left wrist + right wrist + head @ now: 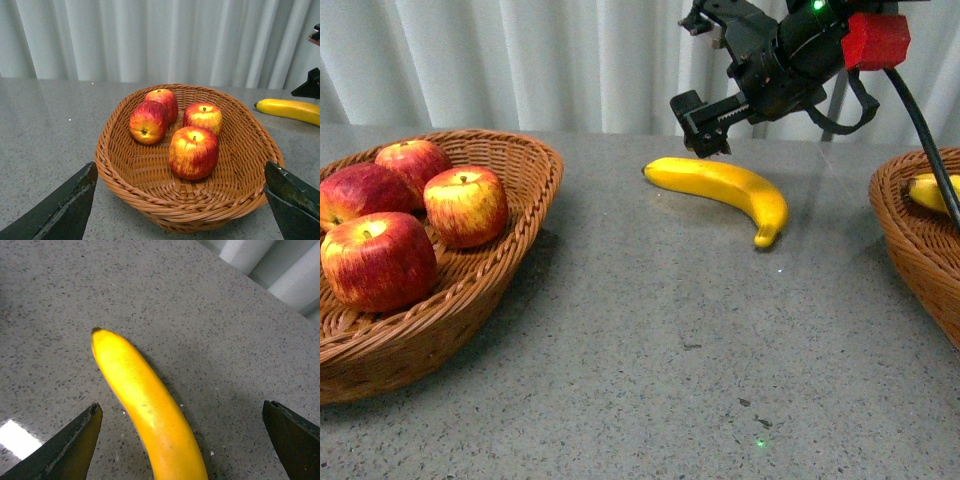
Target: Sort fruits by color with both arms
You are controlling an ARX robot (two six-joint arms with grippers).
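Observation:
Several red apples with yellow tops lie in a wicker basket at the left. In the left wrist view my left gripper is open and empty, hovering before that basket and its apples. A yellow banana lies on the table at the middle back. My right gripper is open just above its left end. In the right wrist view the banana lies between the spread fingers, untouched. My left arm is out of the front view.
A second wicker basket at the right edge holds another banana. A black cable hangs from the right arm over it. The table is grey speckled stone, with a white curtain behind.

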